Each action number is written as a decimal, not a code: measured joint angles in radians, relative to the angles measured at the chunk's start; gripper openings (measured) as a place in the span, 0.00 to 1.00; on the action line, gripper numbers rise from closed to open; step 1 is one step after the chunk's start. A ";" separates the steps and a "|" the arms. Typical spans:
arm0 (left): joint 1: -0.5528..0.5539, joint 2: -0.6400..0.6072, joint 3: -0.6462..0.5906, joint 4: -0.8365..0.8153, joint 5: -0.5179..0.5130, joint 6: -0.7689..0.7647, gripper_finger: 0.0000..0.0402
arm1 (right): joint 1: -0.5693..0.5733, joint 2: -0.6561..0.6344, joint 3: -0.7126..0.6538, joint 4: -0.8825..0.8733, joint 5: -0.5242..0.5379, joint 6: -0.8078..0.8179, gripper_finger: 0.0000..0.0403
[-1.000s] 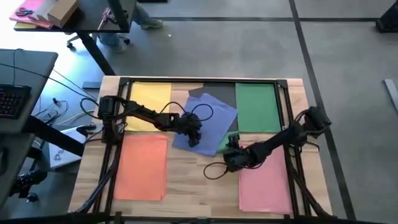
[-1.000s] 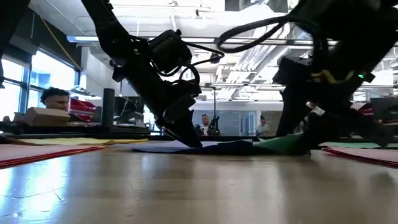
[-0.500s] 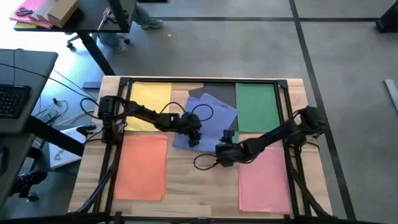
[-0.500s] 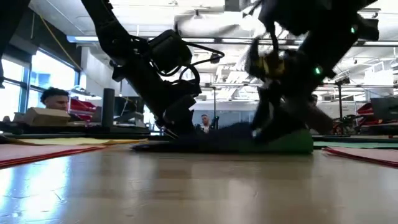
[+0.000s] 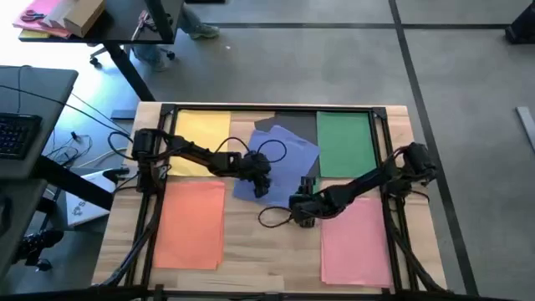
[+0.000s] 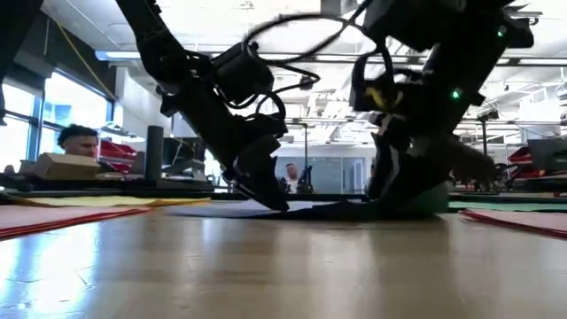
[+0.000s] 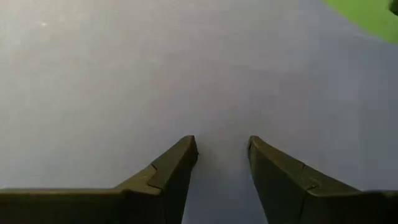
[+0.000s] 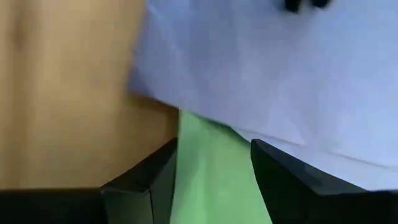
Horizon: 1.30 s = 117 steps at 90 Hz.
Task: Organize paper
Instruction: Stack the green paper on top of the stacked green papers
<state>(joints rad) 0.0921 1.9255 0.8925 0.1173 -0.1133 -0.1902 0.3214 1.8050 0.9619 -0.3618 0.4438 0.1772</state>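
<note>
Table: we see a light wooden table [image 5: 251, 230] with coloured sheets spread over it, both arms reaching into the middle.
Blue paper: a skewed blue sheet [image 5: 288, 155] lies mid-table, tilted against the neat sheets around it; it fills the left wrist view [image 7: 155, 68].
Left gripper: the left gripper [image 5: 260, 186] is down on the near left part of the blue sheet; in its wrist view the fingers [image 7: 168, 177] stand a little apart with bare blue paper between them, gripping nothing we can see.
Right gripper: the right gripper [image 5: 299, 206] sits low at the near right corner of the blue sheet; its fingers [image 8: 152, 180] are spread, with green paper showing in the gap. Whether they touch it we cannot tell.
Loose green paper: a green sheet [image 8: 214, 174] pokes out from under the blue sheet's edge, next to bare wood; in the high view the right arm mostly hides it.
Green sheet at back: a straight green sheet [image 5: 344, 142] lies at the far right, just beside the blue one.
Yellow sheet: yellow [image 5: 201, 138] at far left, partly under the left arm.
Orange sheet: orange [image 5: 191, 224] at near left, well apart from both grippers.
Pink sheet: pink [image 5: 355, 247] at near right, under the right arm's forearm.
Dark grey sheet: a dark grey strip [image 5: 303, 125] shows between the blue and the far green sheet.
Low view: both grippers reach the table surface at the blue sheet [image 6: 221, 209].
</note>
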 joint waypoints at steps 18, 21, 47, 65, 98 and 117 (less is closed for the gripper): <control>0.000 0.000 0.000 0.000 0.000 0.009 0.36 | 0.000 0.003 -0.020 0.018 -0.099 -0.001 0.44; 0.000 0.000 -0.001 0.001 0.000 0.009 0.36 | -0.001 0.002 -0.025 0.015 -0.111 0.000 0.44; 0.000 -0.002 -0.033 0.040 -0.002 0.007 0.36 | -0.003 0.002 -0.017 -0.131 0.046 0.025 0.43; 0.000 -0.002 -0.037 0.050 -0.004 -0.007 0.36 | -0.018 0.006 -0.011 -0.139 0.101 0.021 0.31; 0.001 -0.011 -0.040 0.074 -0.003 -0.016 0.36 | -0.037 0.002 0.009 -0.150 -0.082 -0.061 0.02; 0.043 -0.087 -0.047 0.032 -0.018 -0.018 0.36 | -0.035 -0.046 0.117 -0.258 -0.246 -0.080 0.00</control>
<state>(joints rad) 0.1349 1.8384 0.8459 0.1490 -0.1314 -0.2081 0.2859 1.7593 1.0791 -0.6197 0.1977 0.0967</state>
